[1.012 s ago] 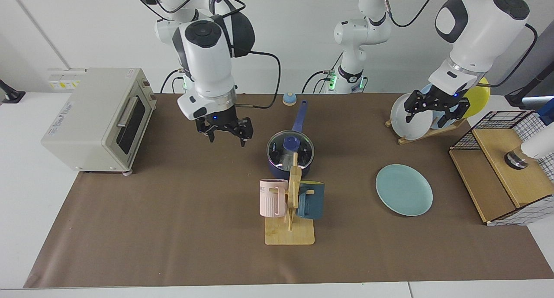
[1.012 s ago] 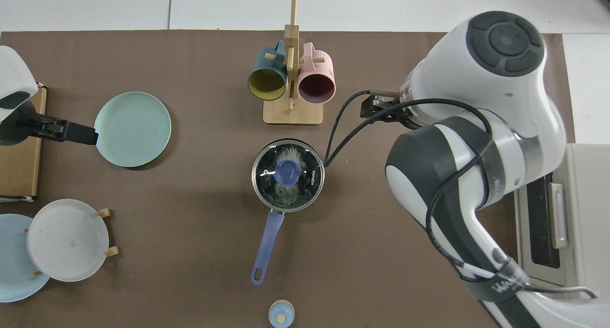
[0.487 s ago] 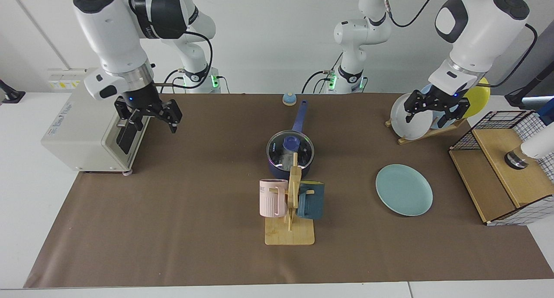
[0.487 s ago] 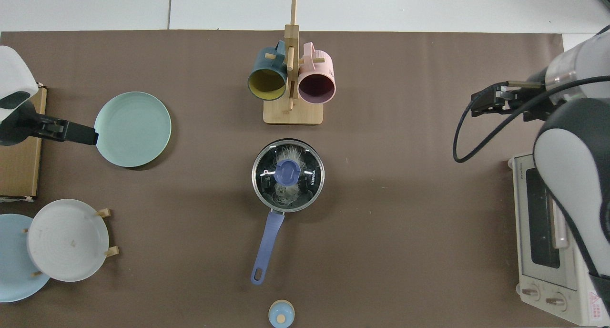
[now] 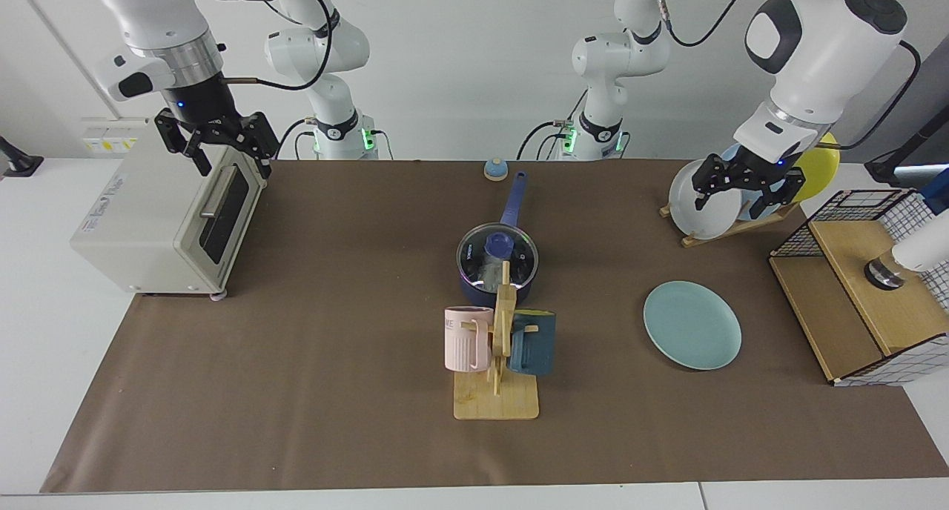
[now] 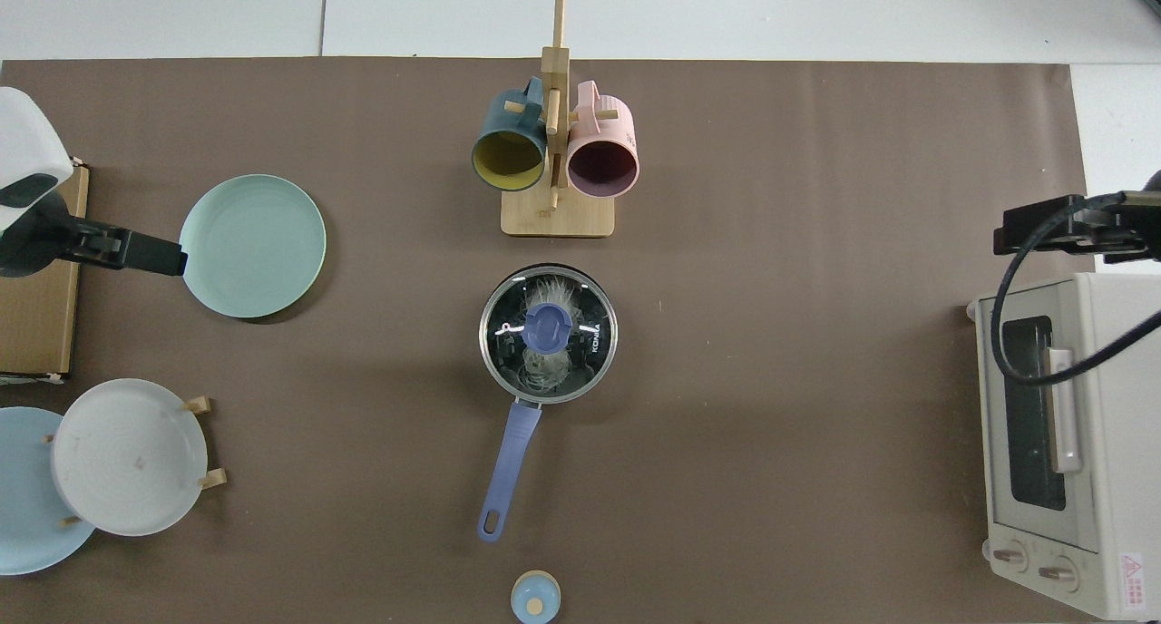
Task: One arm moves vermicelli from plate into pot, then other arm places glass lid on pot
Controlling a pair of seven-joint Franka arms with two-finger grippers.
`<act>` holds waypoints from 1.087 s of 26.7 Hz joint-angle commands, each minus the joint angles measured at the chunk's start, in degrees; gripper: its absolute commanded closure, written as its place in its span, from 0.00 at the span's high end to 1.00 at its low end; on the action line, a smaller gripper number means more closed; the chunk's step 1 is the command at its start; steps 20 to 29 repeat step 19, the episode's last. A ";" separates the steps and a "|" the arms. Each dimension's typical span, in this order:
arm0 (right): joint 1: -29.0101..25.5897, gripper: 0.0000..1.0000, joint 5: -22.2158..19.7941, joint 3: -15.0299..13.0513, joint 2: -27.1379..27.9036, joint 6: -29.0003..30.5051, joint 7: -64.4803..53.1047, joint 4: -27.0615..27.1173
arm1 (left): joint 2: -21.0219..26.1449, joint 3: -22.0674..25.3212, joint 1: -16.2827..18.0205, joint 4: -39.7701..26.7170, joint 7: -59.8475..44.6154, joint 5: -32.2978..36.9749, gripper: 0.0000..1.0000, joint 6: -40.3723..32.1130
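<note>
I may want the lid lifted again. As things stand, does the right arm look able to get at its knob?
Probably yes. The right gripper hangs open above the toaster, and nothing stands over the knob.

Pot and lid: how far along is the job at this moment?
Both steps look done. The vermicelli shows through the glass lid, which sits on the pot; the plate is bare. Nothing is in hand: the right gripper is open above the toaster oven, the left gripper open by the plate rack.
</note>
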 commanded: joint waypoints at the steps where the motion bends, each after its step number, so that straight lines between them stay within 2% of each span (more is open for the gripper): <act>1: -3.95 1.00 1.05 1.06 -1.21 -0.64 -5.38 -1.69 | -0.65 -0.15 -0.05 -0.25 0.47 1.21 1.00 -0.42; 10: -6.33 1.00 1.14 1.41 -1.21 -0.73 -6.36 -1.78 | -0.65 -0.15 -0.05 -0.25 0.47 1.21 1.00 -0.51; 29: -5.63 1.00 1.14 1.68 -1.48 -0.90 -6.36 -2.30 | -0.74 -0.07 -0.05 -0.16 0.47 1.21 1.00 -0.42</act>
